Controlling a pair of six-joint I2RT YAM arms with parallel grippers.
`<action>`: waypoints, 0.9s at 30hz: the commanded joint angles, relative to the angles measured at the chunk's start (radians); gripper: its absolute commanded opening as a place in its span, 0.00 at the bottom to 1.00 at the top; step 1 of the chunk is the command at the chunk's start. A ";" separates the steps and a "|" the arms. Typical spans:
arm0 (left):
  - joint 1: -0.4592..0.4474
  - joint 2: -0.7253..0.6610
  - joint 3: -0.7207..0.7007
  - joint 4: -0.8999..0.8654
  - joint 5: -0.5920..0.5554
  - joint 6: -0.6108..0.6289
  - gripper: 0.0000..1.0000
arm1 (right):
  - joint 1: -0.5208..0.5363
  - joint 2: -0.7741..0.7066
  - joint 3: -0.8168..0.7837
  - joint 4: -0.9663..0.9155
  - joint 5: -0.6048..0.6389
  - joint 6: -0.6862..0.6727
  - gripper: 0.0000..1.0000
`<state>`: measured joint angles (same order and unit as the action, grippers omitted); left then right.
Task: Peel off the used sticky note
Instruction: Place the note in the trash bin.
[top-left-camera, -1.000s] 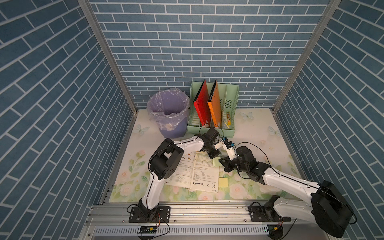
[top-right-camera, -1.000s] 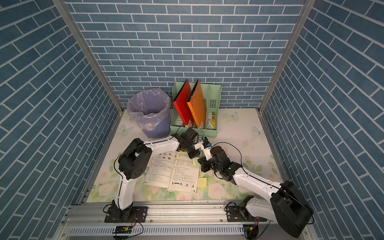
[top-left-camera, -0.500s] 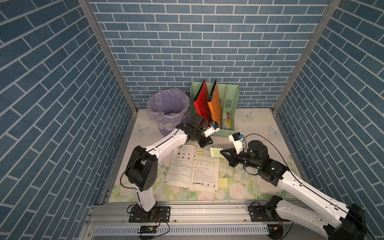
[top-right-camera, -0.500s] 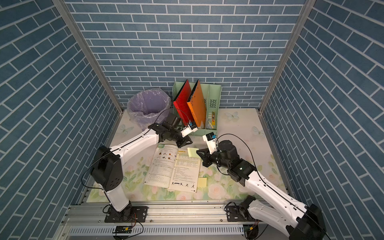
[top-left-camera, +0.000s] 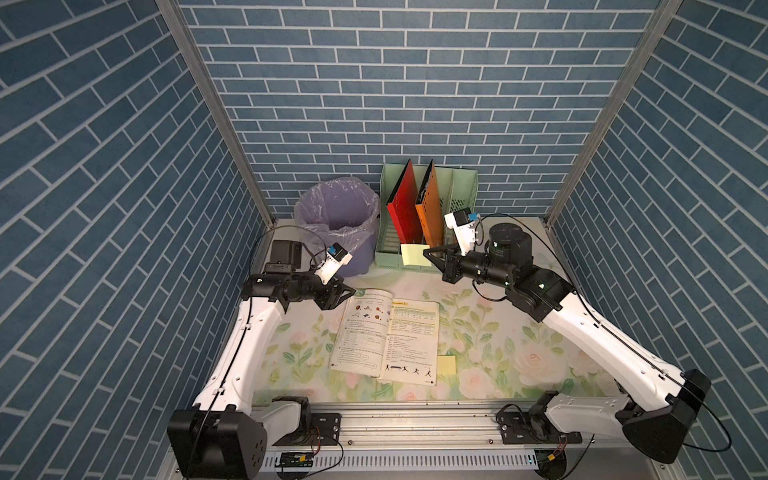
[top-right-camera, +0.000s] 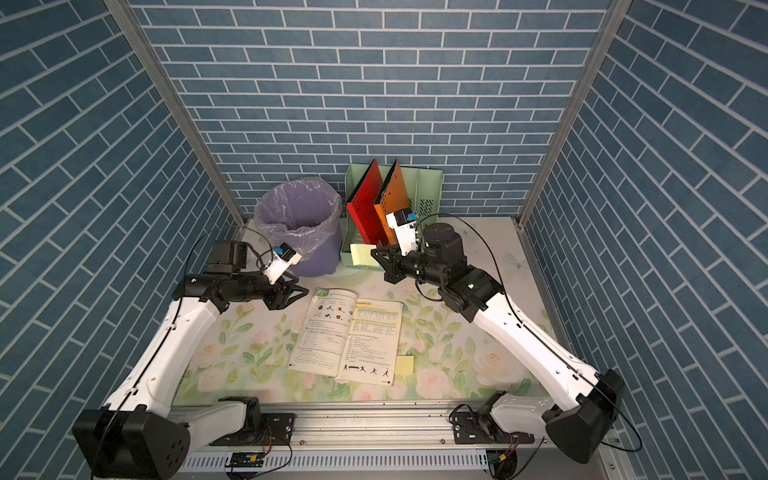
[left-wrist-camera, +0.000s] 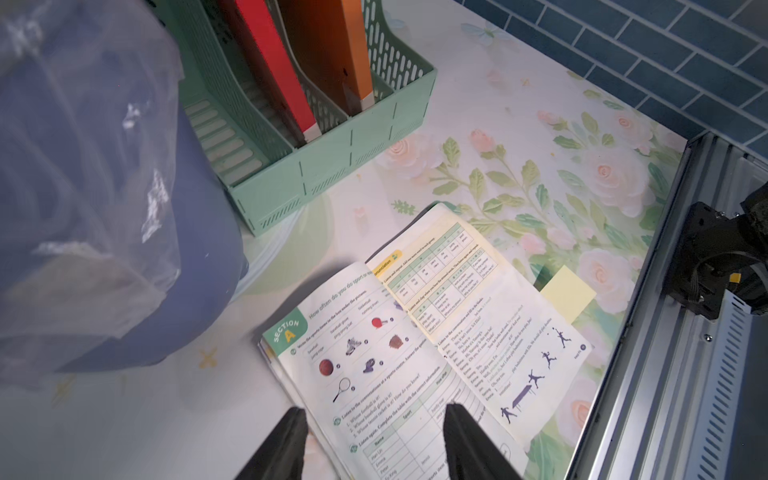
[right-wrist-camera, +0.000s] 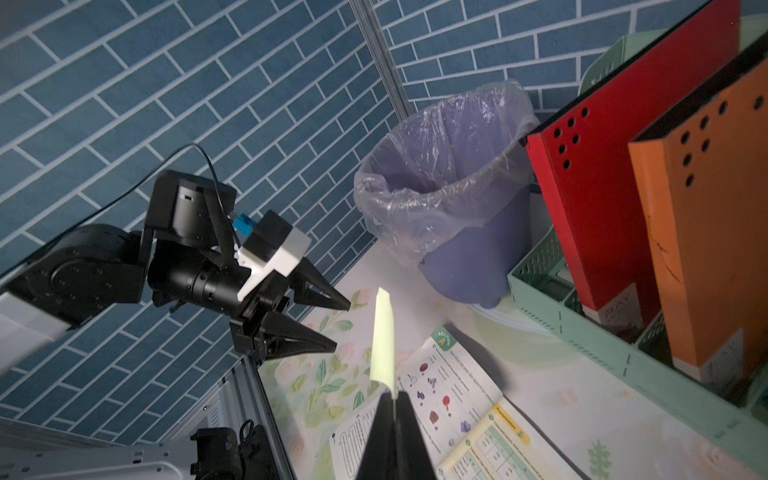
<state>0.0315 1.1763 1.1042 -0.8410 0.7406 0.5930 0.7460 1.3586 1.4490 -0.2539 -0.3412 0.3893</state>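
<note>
1. The right gripper is clamped shut on one edge of the yellow sticky note. It holds the note in the air, clear of the open workbook and just in front of the green file rack.
2. In the right wrist view the sticky note shows edge-on. It runs straight out from the closed fingertips, its long axis in line with the gripper.
3. The lined waste bin lies beyond the note's free end, toward the robot's left. If the note is bound for the bin, the way across looks clear.
4. The left gripper hovers high by the workbook's far left corner, just in front of the bin. Its jaws are apart and hold nothing.
5. The right arm has the note, though the left gripper is the nearer one to the bin.
6. A second yellow note lies flat on the floral table, touching the workbook's near right corner.
7. Blue brick-pattern walls close the cell on three sides.
</note>
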 joint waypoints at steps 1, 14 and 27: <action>0.128 0.020 -0.030 -0.133 0.102 0.132 0.59 | -0.002 0.164 0.227 -0.079 0.019 -0.053 0.00; 0.270 -0.001 -0.112 -0.215 0.117 0.258 0.71 | -0.004 0.884 1.060 -0.060 0.066 0.026 0.00; 0.270 0.005 -0.128 -0.201 0.114 0.261 0.72 | 0.015 1.031 1.050 0.174 0.045 0.105 0.00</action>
<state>0.2951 1.1843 0.9951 -1.0306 0.8360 0.8368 0.7506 2.3882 2.4805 -0.1905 -0.2844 0.4591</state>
